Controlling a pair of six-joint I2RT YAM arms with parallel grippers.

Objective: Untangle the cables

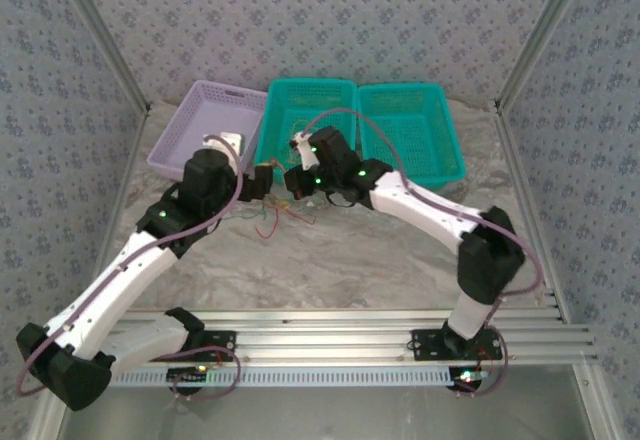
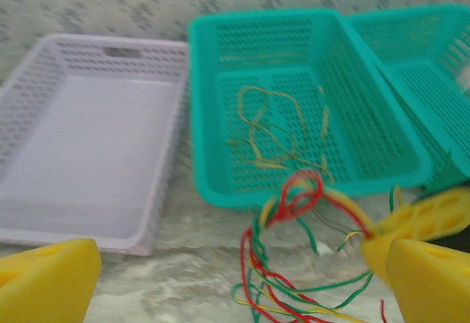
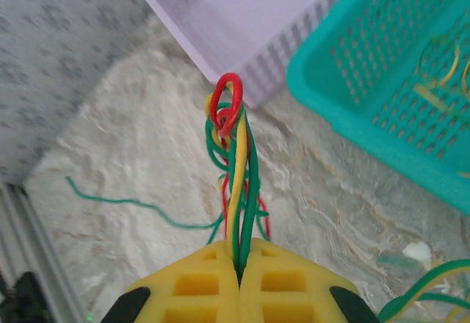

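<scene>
The cables point(image 2: 294, 200) are a tangle of red, green and yellow strands, knotted in a red loop, hanging just in front of the teal basket point(image 2: 220, 154). Their loose ends trail on the marble table point(image 1: 268, 218). My right gripper point(image 3: 239, 253) is shut on yellow and green strands of the cables point(image 3: 236, 169), and the knot point(image 3: 226, 110) sticks out beyond its tips. In the left wrist view, the right gripper's yellow fingers point(image 2: 429, 216) pinch the bundle from the right. My left gripper point(image 2: 239, 286) is open, its pads wide apart, just short of the tangle. From above, both grippers point(image 1: 262, 182) point(image 1: 297, 182) meet over the cables.
A purple basket point(image 1: 205, 120) stands at the back left with nothing in it. Two teal baskets point(image 1: 305, 110) point(image 1: 410, 125) sit beside it, and the nearer one holds loose yellow strands point(image 2: 272, 128). A single green strand point(image 3: 125, 204) lies on the table. Aluminium rails point(image 1: 330, 330) run along the near edge.
</scene>
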